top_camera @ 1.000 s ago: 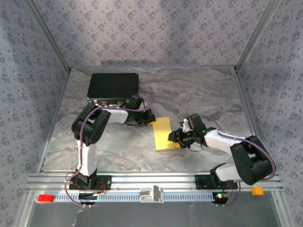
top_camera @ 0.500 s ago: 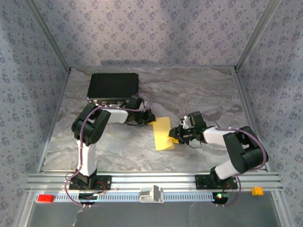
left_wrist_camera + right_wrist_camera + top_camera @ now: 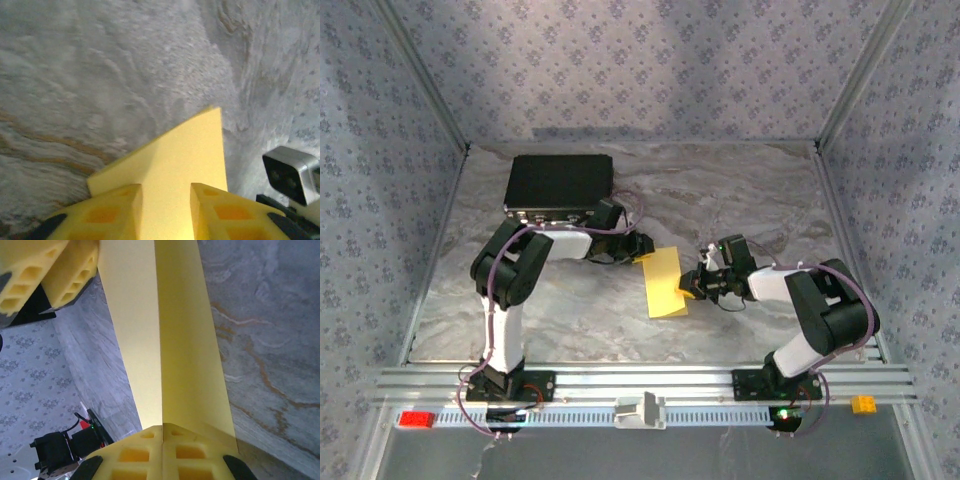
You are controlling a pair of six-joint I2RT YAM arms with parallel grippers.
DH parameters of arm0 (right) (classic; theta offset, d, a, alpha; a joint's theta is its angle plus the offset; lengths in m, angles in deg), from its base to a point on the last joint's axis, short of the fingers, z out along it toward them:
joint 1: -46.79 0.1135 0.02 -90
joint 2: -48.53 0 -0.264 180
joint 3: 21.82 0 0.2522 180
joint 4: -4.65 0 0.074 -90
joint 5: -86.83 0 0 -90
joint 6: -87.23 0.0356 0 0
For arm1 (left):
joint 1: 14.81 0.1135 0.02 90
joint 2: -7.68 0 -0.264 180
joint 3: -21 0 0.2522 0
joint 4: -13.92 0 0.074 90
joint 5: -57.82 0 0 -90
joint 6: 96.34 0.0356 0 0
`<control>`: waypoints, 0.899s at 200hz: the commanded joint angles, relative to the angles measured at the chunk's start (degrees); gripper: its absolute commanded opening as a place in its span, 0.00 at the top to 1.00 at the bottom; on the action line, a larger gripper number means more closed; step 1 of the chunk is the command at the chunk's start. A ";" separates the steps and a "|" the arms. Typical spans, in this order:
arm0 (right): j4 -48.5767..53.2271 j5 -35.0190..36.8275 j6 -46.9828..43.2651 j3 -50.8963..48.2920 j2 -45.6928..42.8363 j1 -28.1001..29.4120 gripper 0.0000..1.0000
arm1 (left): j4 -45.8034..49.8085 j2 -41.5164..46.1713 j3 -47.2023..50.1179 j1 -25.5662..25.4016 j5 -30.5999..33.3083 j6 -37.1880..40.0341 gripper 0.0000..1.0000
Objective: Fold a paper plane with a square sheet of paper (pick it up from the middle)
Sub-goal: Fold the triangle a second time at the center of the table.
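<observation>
Square sheet of paper (image 3: 665, 283) folded, pinched by right tool (image 3: 162, 432); left tool (image 3: 166, 195) spread astride its corner

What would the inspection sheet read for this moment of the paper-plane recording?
Surface: grey marbled table, no spills seen.
Job's things: yellow sheet of paper, folded to a narrow rectangle, between the two hands; no plane shape yet.
Clutter: black case at the far left; red brick, orange block and white part on the front rail.
Hands: left hand open, fingers either side of the sheet's far end; right hand shut on the sheet's right edge.
Cables: purple cable along the left arm.
Surroundings: patterned walls, aluminium frame.
</observation>
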State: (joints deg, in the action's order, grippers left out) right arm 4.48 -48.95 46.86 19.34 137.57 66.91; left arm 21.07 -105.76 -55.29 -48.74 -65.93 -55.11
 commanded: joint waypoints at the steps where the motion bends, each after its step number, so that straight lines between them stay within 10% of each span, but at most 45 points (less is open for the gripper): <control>1: -4.73 1.72 5.37 -1.51 -1.29 0.30 0.97 | 3.84 5.66 -1.48 -0.83 1.90 1.93 0.60; 89: -9.54 8.64 14.91 -2.92 -4.09 4.41 0.89 | 6.77 26.49 8.86 -3.63 16.33 7.26 0.51; 180: -3.62 2.15 6.31 2.79 0.51 1.95 0.82 | 1.06 33.17 19.45 -19.92 28.81 19.29 0.53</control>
State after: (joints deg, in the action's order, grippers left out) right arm -1.27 -44.19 55.82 20.36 135.84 69.64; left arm 23.85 -74.05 -37.06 -64.48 -42.79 -40.03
